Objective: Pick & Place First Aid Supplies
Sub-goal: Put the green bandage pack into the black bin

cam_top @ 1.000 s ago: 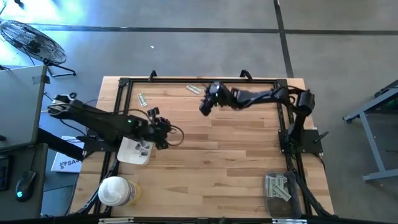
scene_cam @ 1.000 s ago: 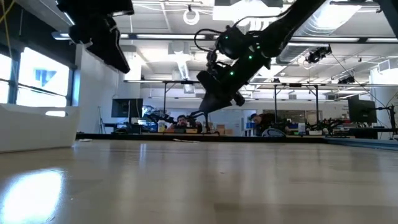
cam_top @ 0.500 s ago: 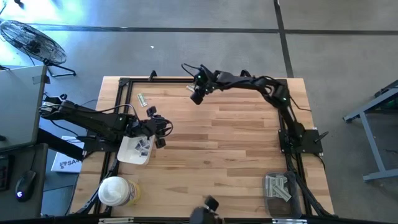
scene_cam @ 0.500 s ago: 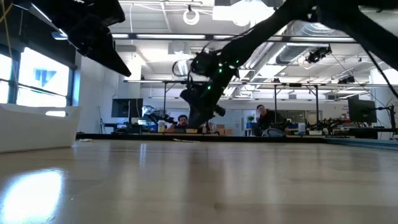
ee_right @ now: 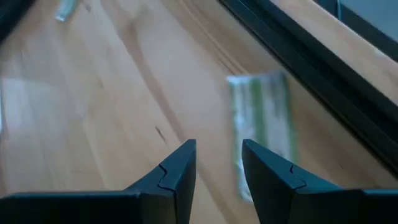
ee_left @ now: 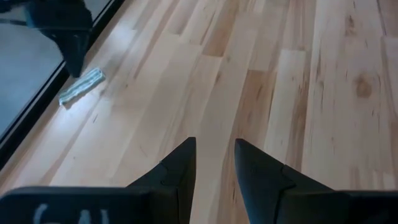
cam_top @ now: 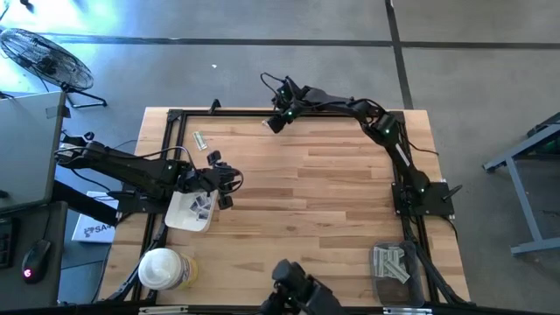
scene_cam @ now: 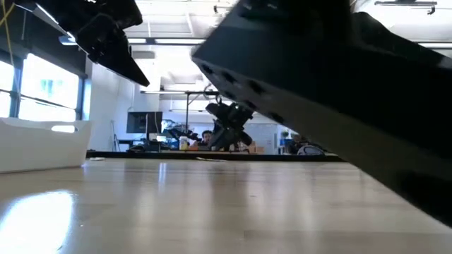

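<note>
High view. At the table's (cam_top: pixel 332 210) 12 o'clock edge: right gripper (cam_top: pixel 276 122), low over the wood. Just beside it at 9 o'clock, mostly hidden: one strip. Further toward 9 o'clock, well apart: second strip (cam_top: pixel 199 139). At the table's 9 o'clock side: left gripper (cam_top: pixel 224 181), hovering at the 1 o'clock corner of the tray (cam_top: pixel 178 219). Inside the tray: a few packets (cam_top: pixel 201 206), too small to count. One tub (cam_top: pixel 160 269) at 7 o'clock, one bin (cam_top: pixel 391 263) of strips at 5 o'clock. Nearer arm for the far strip: the left.

Low view. Mostly blocked by a dark blur close to the lens. Far back, right gripper (scene_cam: pixel 227 131) down near the tabletop; at 10 o'clock, left gripper (scene_cam: pixel 113 42) high above the tray wall (scene_cam: pixel 42 144).

Left wrist view. Fingers (ee_left: pixel 181 167) parted, nothing between, bare wood beneath. One strip (ee_left: pixel 82 86) well ahead at 10 o'clock, next to the rail (ee_left: pixel 31 118).

Right wrist view. Fingers (ee_right: pixel 178 169) parted and empty. One strip (ee_right: pixel 262 124) just ahead, off toward 1 o'clock, not yet between the tips; long axis running away from the gripper, at an angle to the rail (ee_right: pixel 298 59). Second strip (ee_right: pixel 65 9) far off at 11 o'clock. Likely needed: a small shift toward 1 o'clock, perhaps a wrist turn to pinch across the narrow width.
</note>
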`<state>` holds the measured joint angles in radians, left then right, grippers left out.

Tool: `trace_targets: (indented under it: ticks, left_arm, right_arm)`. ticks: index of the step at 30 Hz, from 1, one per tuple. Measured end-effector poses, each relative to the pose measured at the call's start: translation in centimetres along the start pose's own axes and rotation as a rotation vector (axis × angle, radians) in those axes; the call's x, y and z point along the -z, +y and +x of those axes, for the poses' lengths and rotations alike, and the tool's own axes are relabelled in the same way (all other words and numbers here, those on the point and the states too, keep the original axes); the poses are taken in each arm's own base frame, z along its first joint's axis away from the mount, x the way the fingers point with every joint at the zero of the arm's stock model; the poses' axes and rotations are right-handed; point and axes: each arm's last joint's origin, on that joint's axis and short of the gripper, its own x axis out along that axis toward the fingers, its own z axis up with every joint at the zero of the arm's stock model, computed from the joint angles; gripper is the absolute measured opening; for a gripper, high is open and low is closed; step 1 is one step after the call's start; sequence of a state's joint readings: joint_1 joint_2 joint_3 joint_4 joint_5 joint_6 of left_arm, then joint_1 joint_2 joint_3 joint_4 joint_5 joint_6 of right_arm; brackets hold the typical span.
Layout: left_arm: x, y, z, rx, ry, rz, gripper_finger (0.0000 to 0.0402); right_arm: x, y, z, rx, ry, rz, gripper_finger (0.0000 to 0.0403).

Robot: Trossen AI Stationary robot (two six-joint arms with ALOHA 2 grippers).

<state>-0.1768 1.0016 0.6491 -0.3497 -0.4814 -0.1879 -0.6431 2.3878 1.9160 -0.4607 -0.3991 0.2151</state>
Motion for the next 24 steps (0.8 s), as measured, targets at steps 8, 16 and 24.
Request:
trace_targets:
  ticks: [8,16,24]
  left_arm:
    - [0.0,0.0,0.0,0.004,-0.003,-0.002,0.0107]
    - [0.0,-0.1,0.0,0.021,0.0,-0.003,0.0108]
    - [0.0,-0.1,0.0,0.023,0.001,-0.002,0.0108]
  right_arm:
    - [0.9,-1.0,0.0,-0.093,0.077,-0.018,0.0124]
    - [0.9,-1.6,-0.3,-0.107,0.073,-0.138,0.0124]
    - [1.3,-2.1,-0.5,-0.089,0.107,-0.271,0.0124]
